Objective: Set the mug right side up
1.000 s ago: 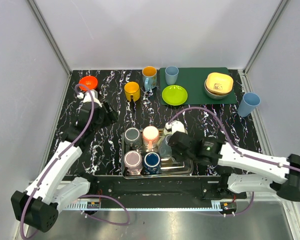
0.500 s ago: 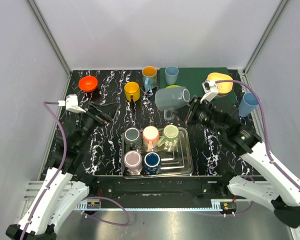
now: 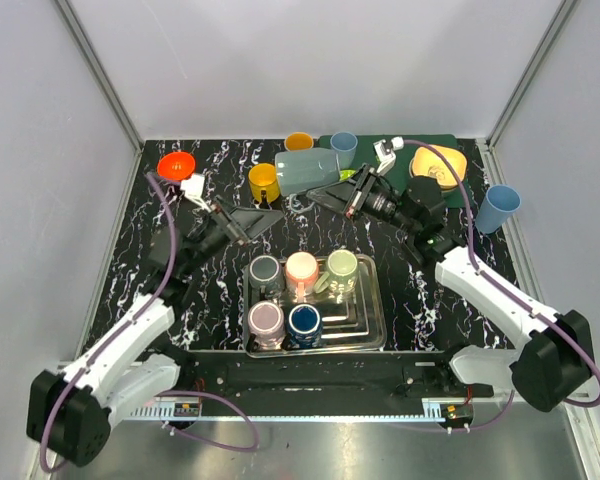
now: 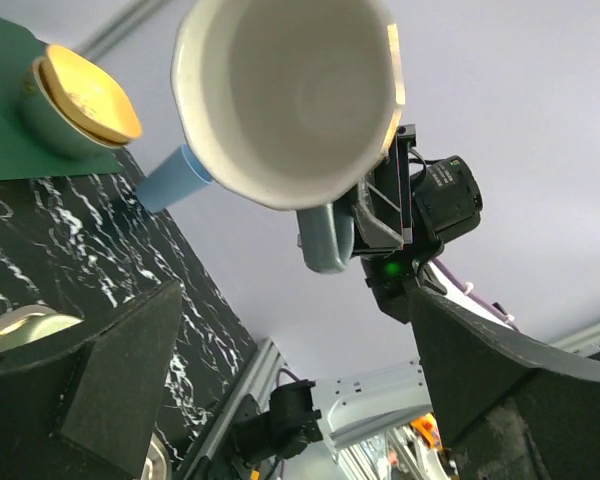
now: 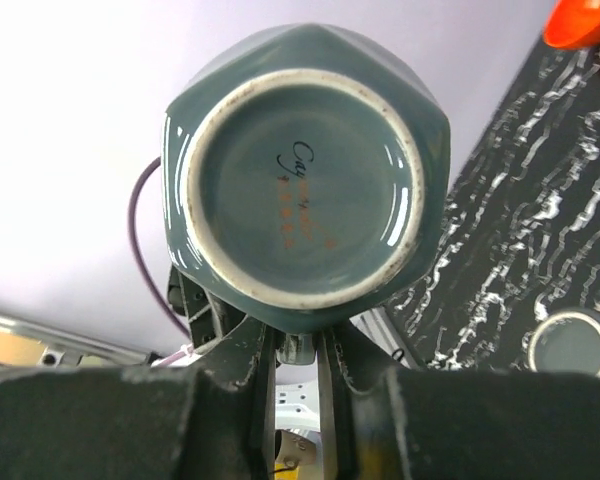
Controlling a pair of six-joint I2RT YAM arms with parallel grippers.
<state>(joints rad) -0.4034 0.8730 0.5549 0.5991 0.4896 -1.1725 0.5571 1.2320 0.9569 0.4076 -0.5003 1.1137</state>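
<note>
A grey-blue mug (image 3: 307, 171) hangs in the air on its side above the back of the table. My right gripper (image 3: 342, 190) is shut on its handle. The right wrist view shows the mug's base (image 5: 305, 200) with the handle pinched between the fingers of the right gripper (image 5: 300, 350). My left gripper (image 3: 260, 222) is open, just left of the mug and pointing at it. In the left wrist view the mug's white inside (image 4: 290, 100) faces the camera, above the wide gap of the left gripper (image 4: 295, 295), which holds nothing.
A metal tray (image 3: 365, 320) at the front middle holds several mugs. At the back stand a yellow mug (image 3: 264, 182), an orange mug (image 3: 298, 141), an orange bowl (image 3: 177, 165), a green mat (image 3: 450, 190) with a yellow bowl (image 3: 439, 165), and blue cups (image 3: 499, 208).
The right arm carried the mug from the tray up to the back of the table. The left arm swung right toward it and its jaws opened wide.
</note>
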